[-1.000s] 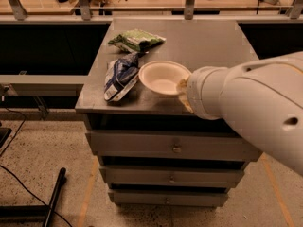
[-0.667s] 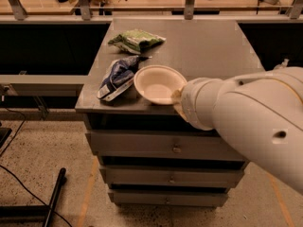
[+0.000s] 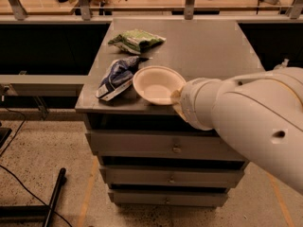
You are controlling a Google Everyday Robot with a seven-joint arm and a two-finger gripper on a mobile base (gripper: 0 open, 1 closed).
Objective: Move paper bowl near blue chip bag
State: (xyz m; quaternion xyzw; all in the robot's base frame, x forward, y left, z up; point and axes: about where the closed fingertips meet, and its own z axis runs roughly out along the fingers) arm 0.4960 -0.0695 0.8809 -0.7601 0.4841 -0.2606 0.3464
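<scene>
On the grey cabinet top (image 3: 213,46) we see a green bag (image 3: 137,40) far left, a blue bag (image 3: 117,77) nearer, the bowl (image 3: 156,83) just right of it, and the gripper (image 3: 177,97) at the bowl's near-right rim.

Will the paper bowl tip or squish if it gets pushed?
It would probably slide rather than tip: the paper bowl sits low and wide on the flat cabinet top. It looks thin and light, so its rim might bend where the gripper sits at its edge. The blue chip bag beside it would likely crumple.
</scene>
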